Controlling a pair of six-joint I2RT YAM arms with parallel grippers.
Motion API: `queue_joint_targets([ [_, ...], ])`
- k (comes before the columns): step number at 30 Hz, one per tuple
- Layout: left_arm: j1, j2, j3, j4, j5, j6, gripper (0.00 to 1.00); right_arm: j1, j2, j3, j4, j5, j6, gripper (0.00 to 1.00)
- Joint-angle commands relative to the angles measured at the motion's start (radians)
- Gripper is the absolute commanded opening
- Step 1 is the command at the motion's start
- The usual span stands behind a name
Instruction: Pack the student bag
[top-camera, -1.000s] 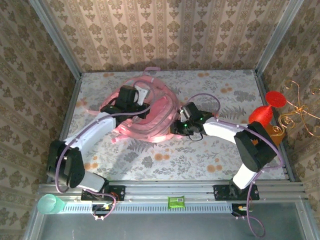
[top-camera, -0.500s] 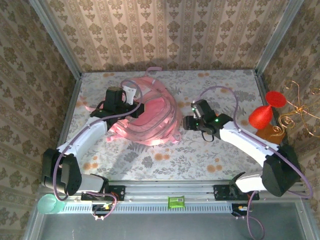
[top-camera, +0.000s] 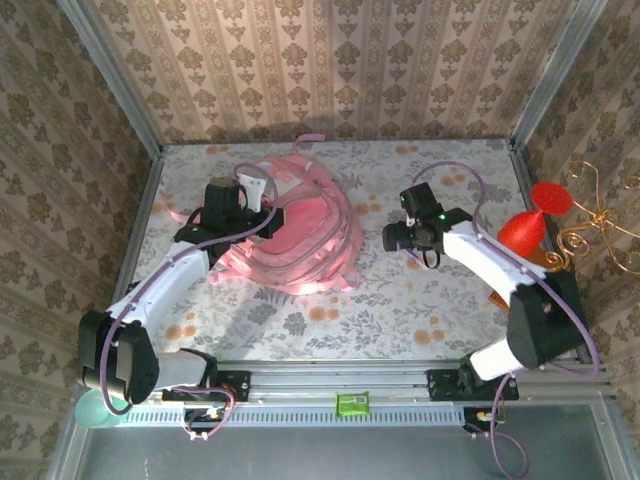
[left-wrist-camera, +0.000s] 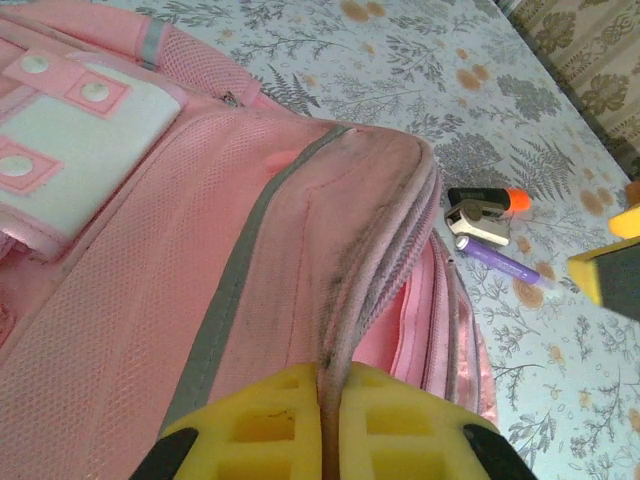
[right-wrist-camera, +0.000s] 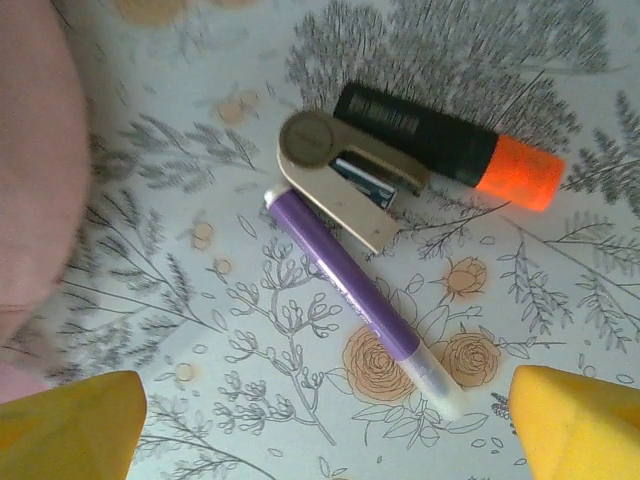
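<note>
Floral table (top-camera: 420, 310) under everything. Pink bag (top-camera: 300, 235) lying flat, slightly left of centre, mouth facing right. Left gripper (left-wrist-camera: 330, 420) on the bag's left side, jaws clamped tight on its zipper rim. Right gripper (right-wrist-camera: 325, 430) hovering just right of the bag, jaws wide apart, nothing in them. Right under it: black marker (right-wrist-camera: 445, 140) with orange cap, touching a beige stapler (right-wrist-camera: 345, 180), and a purple pen (right-wrist-camera: 350, 290) with one end against the stapler.
</note>
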Motion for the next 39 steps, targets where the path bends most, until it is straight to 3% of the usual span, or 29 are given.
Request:
queue_joint_targets([
  [1,0.003,-0.036,0.004,0.037,-0.023,-0.003,0.0,-0.002,0.087,0.071,-0.109,0.007,-0.073,0.95],
  [9,0.001,-0.028,-0.009,0.055,-0.019,-0.016,0.0,-0.011,0.289,0.136,-0.176,0.024,-0.166,0.87],
  [15,-0.003,-0.027,-0.007,0.054,-0.024,-0.015,0.0,-0.025,0.4,0.188,-0.195,0.04,-0.198,0.7],
  [19,-0.009,-0.027,-0.008,0.049,-0.027,-0.013,0.0,-0.019,0.42,0.185,-0.186,-0.023,-0.205,0.55],
  [23,-0.014,-0.034,-0.01,0.037,-0.038,-0.007,0.0,0.007,0.416,0.163,-0.18,-0.045,-0.206,0.35],
  [27,-0.019,-0.046,-0.015,0.033,-0.053,-0.002,0.0,0.044,0.405,0.148,-0.173,-0.061,-0.209,0.21],
  [33,-0.027,-0.058,-0.013,0.027,-0.067,0.0,0.0,0.133,0.32,0.122,-0.128,-0.176,-0.217,0.1],
  [39,-0.041,-0.076,-0.02,0.04,-0.084,-0.017,0.0,0.136,0.097,0.099,-0.067,-0.279,-0.146,0.05],
])
